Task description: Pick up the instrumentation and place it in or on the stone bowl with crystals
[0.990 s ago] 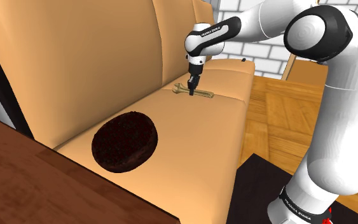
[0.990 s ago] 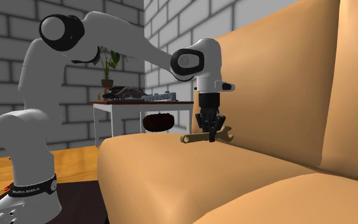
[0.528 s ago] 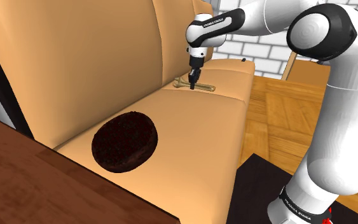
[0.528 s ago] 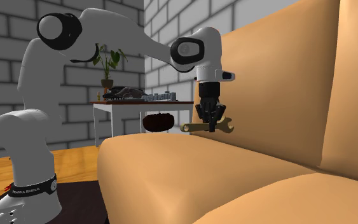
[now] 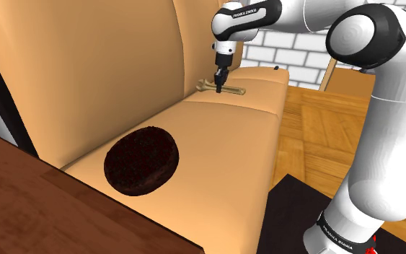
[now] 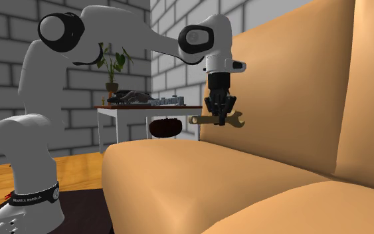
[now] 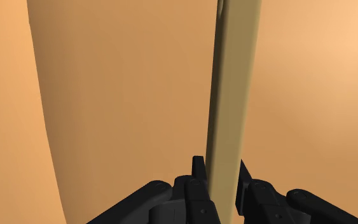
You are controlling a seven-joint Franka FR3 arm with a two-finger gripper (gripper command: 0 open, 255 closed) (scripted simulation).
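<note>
The jaws are closed on the brass-coloured wrench point(image 6: 197, 120), gripping it near mid-shaft. It hangs level in the air over the far end of the sofa point(image 5: 223, 137) seat, apparently clear of the cushion, so the pick-up looks done. The carry and release are left: the dark bowl point(image 5: 142, 160) sits well apart on the same seat, nearer the shoulder camera. Its inside is too dark to make out crystals.
</note>
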